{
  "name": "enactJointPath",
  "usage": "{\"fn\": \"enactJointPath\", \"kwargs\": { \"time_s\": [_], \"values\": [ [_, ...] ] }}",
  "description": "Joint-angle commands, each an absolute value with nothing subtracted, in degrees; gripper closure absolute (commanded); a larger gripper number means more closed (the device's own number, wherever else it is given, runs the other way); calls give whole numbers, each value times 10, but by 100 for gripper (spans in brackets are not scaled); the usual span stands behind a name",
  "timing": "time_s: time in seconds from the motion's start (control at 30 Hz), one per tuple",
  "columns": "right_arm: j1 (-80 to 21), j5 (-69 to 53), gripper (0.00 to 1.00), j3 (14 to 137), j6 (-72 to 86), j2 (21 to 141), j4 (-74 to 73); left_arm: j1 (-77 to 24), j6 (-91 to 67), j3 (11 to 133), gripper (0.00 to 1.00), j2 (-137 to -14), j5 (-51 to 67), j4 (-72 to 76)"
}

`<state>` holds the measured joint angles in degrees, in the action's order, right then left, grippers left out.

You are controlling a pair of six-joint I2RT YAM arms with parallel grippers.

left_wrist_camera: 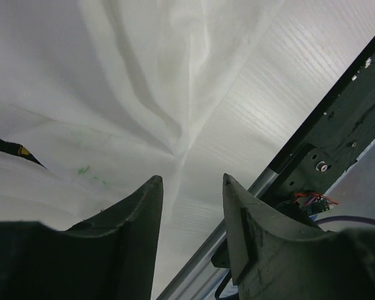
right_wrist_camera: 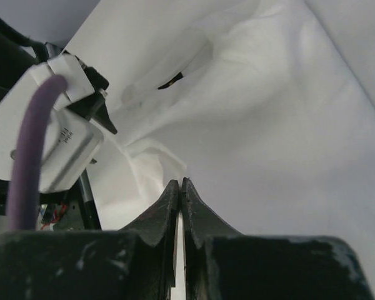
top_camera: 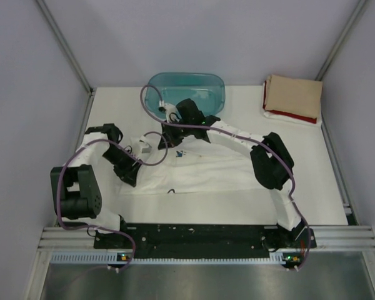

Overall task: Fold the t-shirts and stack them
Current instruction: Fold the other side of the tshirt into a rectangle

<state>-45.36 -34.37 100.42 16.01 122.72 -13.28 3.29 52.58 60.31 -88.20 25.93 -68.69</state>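
White t-shirt (top_camera: 200, 172) is what's left, lying rumpled mid-bench (top_camera: 312, 187), left hand (left_wrist_camera: 191, 177) parted and empty, right hand (right_wrist_camera: 180, 181) pinched closed over it, while tan tee (top_camera: 294, 95) sits folded atop red tee (top_camera: 290, 116) far right.

The right arm (top_camera: 237, 134) leaves in view the small print (top_camera: 180, 152) on the white t-shirt (top_camera: 206, 175), the tan t-shirt (top_camera: 294, 95) hides all but an edge of the red t-shirt (top_camera: 297, 117), and whether the right pincer (right_wrist_camera: 180, 182) catches cloth is unclear.
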Motion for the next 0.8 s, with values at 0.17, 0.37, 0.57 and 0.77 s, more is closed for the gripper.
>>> {"fn": "enactJointPath", "kwargs": {
  "time_s": [0.17,0.37,0.57,0.77],
  "values": [
    [-470,-380,100,848,170,1124,-52,33,671,652,41,-873,340,-746],
    [-470,-382,100,774,215,1114,23,14,693,603,42,-880,292,-692],
    [-470,-380,100,759,220,1114,27,-32,661,588,42,-903,290,-643],
    [-468,-381,100,744,232,1115,42,-35,636,576,49,-959,236,-599]
  ]
}}
